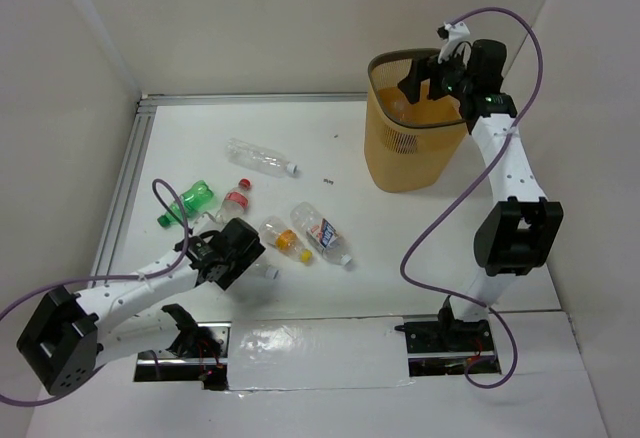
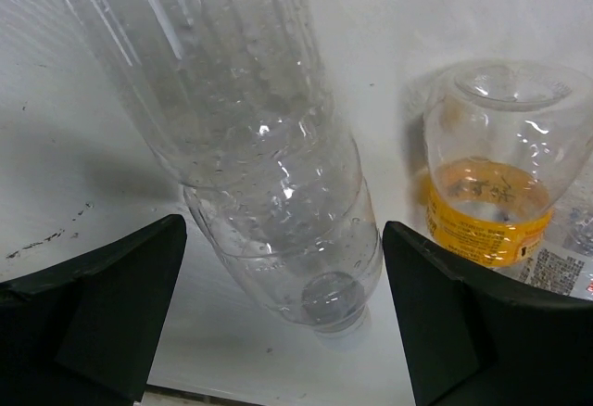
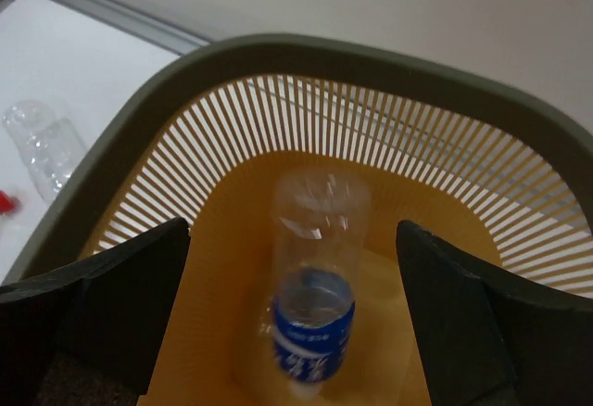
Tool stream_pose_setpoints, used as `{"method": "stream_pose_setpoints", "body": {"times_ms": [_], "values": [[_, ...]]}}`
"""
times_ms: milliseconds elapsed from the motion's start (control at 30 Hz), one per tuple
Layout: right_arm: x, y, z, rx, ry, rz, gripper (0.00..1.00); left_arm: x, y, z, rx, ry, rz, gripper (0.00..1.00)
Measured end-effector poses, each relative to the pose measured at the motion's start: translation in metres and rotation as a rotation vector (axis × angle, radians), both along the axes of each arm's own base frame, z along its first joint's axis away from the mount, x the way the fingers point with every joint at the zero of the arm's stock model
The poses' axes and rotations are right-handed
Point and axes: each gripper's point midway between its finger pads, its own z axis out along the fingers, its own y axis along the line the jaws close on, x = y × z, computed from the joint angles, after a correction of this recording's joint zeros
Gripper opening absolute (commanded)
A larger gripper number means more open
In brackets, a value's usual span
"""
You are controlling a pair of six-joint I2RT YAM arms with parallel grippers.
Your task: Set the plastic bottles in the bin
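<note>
My left gripper is open, its jaws on either side of a clear bottle that lies on the table, cap end away from the wrist; the fingers are not touching it. An orange-labelled bottle lies just to the right. My right gripper is open above the yellow mesh bin. A blue-labelled clear bottle, blurred, is inside the bin below the jaws. On the table lie more bottles: clear, green, red-capped, blue-labelled.
White walls close the table on the left, back and right. A metal rail runs along the table's left edge. Purple cables loop from both arms. The clear bottle also shows at the left of the right wrist view.
</note>
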Motion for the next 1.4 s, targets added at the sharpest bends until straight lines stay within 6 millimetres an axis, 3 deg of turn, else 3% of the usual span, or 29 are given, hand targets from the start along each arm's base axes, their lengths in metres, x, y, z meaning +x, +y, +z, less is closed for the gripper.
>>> {"method": "stream_pose_setpoints", "body": {"times_ms": [100, 333, 500, 700, 867, 933, 1033, 1133, 1167, 1200, 1233, 1300, 1400], "values": [[-0.003, -0.003, -0.003, 0.006, 0.017, 0.020, 0.99, -0.001, 0.001, -0.005, 0.006, 0.007, 0.000, 1.00], [-0.019, 0.011, 0.022, 0.030, -0.018, 0.139, 0.99, -0.004, 0.005, -0.019, 0.058, 0.045, -0.021, 0.93], [-0.045, 0.024, 0.048, 0.042, -0.038, 0.265, 0.99, 0.004, 0.004, -0.019, 0.093, 0.042, -0.034, 0.42], [-0.095, 0.060, 0.068, -0.021, -0.088, 0.486, 0.99, 0.001, 0.000, -0.017, 0.103, 0.044, -0.063, 0.09], [-0.145, 0.101, 0.062, -0.102, -0.134, 0.650, 0.99, -0.028, -0.014, -0.005, 0.075, 0.063, -0.191, 0.03], [-0.162, 0.114, 0.056, -0.120, -0.140, 0.700, 0.99, -0.038, -0.019, 0.007, 0.046, 0.054, -0.233, 0.01], [-0.170, 0.121, 0.041, -0.137, -0.127, 0.728, 0.99, -0.047, -0.027, 0.037, -0.009, 0.005, -0.289, 0.00], [-0.169, 0.121, 0.018, -0.136, -0.074, 0.711, 0.78, -0.053, -0.038, 0.076, -0.075, -0.075, -0.353, 0.00], [-0.168, 0.120, 0.011, -0.134, -0.056, 0.701, 0.62, -0.053, -0.042, 0.089, -0.089, -0.103, -0.374, 0.00], [-0.167, 0.119, 0.003, -0.136, -0.043, 0.692, 0.34, -0.051, -0.045, 0.104, -0.097, -0.136, -0.397, 0.00], [-0.168, 0.118, -0.005, -0.141, -0.030, 0.684, 0.21, -0.047, -0.049, 0.116, -0.108, -0.167, -0.406, 0.00], [-0.172, 0.117, -0.019, -0.155, -0.008, 0.670, 0.08, -0.036, -0.055, 0.141, -0.103, -0.242, -0.432, 0.00], [-0.191, 0.116, -0.037, -0.196, -0.009, 0.669, 0.07, -0.009, -0.071, 0.183, -0.092, -0.385, -0.454, 0.01]]}}
